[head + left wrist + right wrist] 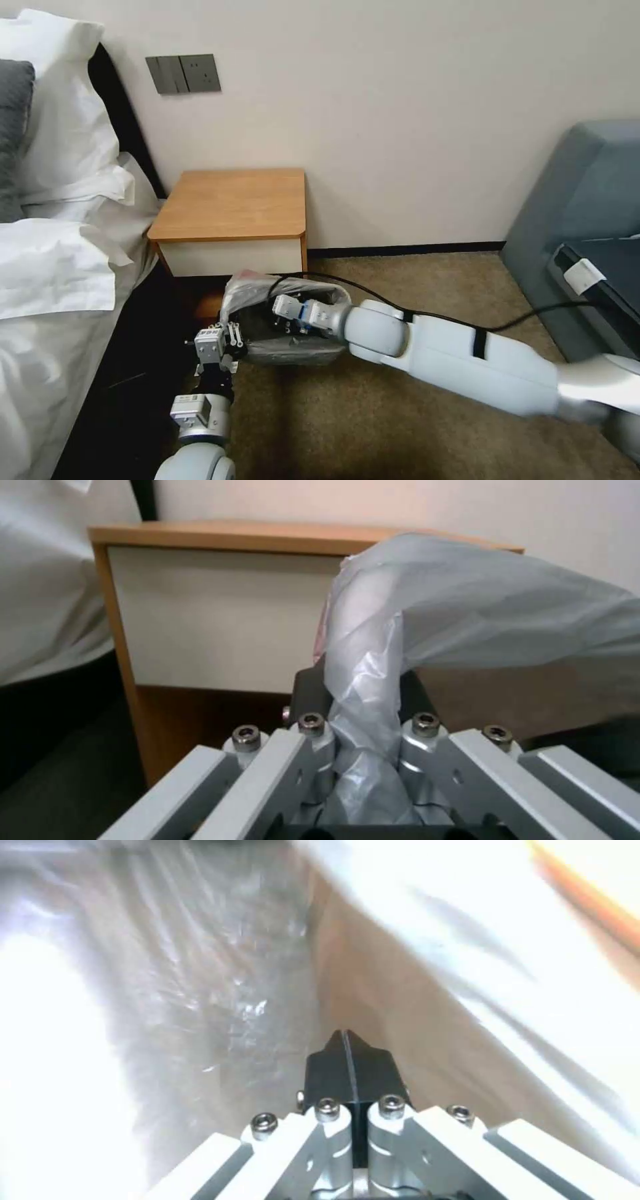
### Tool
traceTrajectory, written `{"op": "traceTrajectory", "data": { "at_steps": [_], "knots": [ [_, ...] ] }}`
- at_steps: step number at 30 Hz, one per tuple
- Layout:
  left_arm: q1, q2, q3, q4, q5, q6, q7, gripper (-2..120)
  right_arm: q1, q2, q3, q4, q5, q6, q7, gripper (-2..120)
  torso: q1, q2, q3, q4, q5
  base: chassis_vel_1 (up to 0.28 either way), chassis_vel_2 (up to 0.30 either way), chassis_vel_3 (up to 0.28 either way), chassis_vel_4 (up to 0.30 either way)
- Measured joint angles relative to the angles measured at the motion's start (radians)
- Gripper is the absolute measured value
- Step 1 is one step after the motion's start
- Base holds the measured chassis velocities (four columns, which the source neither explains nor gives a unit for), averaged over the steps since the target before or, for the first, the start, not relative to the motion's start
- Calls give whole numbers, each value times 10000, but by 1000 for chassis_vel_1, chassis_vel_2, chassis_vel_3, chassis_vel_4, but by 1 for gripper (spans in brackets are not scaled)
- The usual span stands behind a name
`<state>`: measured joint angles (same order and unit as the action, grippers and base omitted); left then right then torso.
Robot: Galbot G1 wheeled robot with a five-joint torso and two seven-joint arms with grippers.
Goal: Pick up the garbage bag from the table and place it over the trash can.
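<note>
Soft, even room light fills the head view, with dark shadow along the bed edge around 8 o'clock. The left wrist view is mildly soft. The right wrist view is heavily overexposed: white glare at 9 o'clock and 1 o'clock (blurred plastic), fingers reasonably sharp.

place: bedroom | cues: bed with pillows, nightstand (carpeted floor)
</note>
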<state>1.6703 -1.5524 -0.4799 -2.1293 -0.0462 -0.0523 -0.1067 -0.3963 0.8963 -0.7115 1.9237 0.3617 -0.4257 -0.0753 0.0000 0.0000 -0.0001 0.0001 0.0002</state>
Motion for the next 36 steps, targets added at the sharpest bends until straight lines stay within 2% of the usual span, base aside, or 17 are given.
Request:
{"op": "traceTrajectory", "data": {
  "at_steps": [2, 3, 6, 7, 8, 9, 10, 11, 16, 17, 21, 22, 24, 30, 32, 34, 36],
  "knots": [
    [2, 11, 3, 10, -314, 202, -89, 7, -801, -680, 820, 740, 13, 139, -98, 0, 0, -1, 1, -1, 2, 0, 0, 0, 0],
    [2, 11, 3, 10, -314, 202, -89, 7, -801, -680, 820, 740, 13, 139, -98, 0, 0, -1, 1, -1, 2, 0, 0, 0, 0],
    [114, 119, 66, -220, -1396, 1034, -320, 7, -2355, -1774, 2631, 2058, 55, 737, 1, 0, 0, 0, 0, -4, -1, 0, 0, 0, 0],
    [147, 175, 70, -328, -1936, 1402, -364, 7, -2970, -1996, 3293, 2487, 118, 1015, 150, 0, 0, 0, 0, -3, 0, 0, 0, 0, 0],
    [147, 175, 70, -328, -1936, 1402, -364, 7, -2970, -1996, 3293, 2487, 118, 1015, 150, 0, 0, 0, 0, -3, 0, 0, 0, 0, 0],
    [162, 245, 73, -380, -2451, 1747, -401, 7, -3668, -2063, 4053, 2860, 129, 1229, 290, 0, 0, 0, 0, -1, -1, 0, 0, 0, 0],
    [166, 325, 86, -385, -2923, 2099, -460, 7, -4551, -1971, 4891, 3201, 122, 1442, 418, 0, 0, 1, -1, 0, -3, 0, 0, 0, 0],
    [166, 546, 91, -280, -3657, 2972, -473, 7, -6245, -1424, 6852, 3532, 127, 1878, 572, 10, 0, 0, -1, -4, -1, 0, 0, 0, 0],
    [111, 647, 29, 87, -3753, 3886, -369, 7, -8019, -270, 8972, 3135, 358, 2432, 684, 28, 0, 0, 0, 0, -3, 0, 0, 0, 0],
    [111, 647, 29, 87, -3753, 3886, -369, 7, -8019, -270, 8972, 3135, 358, 2432, 684, 28, 0, 0, 0, 0, -3, 0, 0, 0, 0],
    [193, 770, 52, 147, -3526, 4120, -222, 7, -8730, 851, 10247, 2728, 913, 2497, 930, 47, 0, 1, 0, 0, -2, 0, 0, 0, 0],
    [193, 770, 52, 147, -3526, 4120, -222, 7, -8730, 851, 10247, 2728, 913, 2497, 930, 47, 0, 1, 0, 0, -2, 0, 0, 0, 0],
    [216, 780, 77, 145, -3520, 4171, -222, 7, -8800, 1102, 10581, 2550, 1001, 2509, 934, 57, 0, 0, 1, 0, -2, 0, 0, 0, 0],
    [272, 645, 145, 179, -3485, 4223, -260, 7, -8801, 1323, 10511, 2474, 946, 2520, 849, 80, 0, 0, 1, 0, -2, 0, 0, 0, 0],
    [272, 645, 145, 179, -3485, 4223, -260, 7, -8801, 1323, 10511, 2474, 946, 2520, 849, 80, 0, 0, 1, 0, -2, 0, 0, 0, 0],
    [298, 547, 146, 169, -3479, 4238, -344, 7, -8869, 1466, 10363, 2483, 764, 2528, 745, 95, 0, 0, 1, 1, -2, 0, 0, 0, 0],
    [315, 528, 145, 165, -3478, 4237, -357, 9, -8919, 1504, 10330, 2464, 709, 2542, 722, 97, 0, 0, 1, 0, -2, 0, 0, 0, 0]
  ]
}}
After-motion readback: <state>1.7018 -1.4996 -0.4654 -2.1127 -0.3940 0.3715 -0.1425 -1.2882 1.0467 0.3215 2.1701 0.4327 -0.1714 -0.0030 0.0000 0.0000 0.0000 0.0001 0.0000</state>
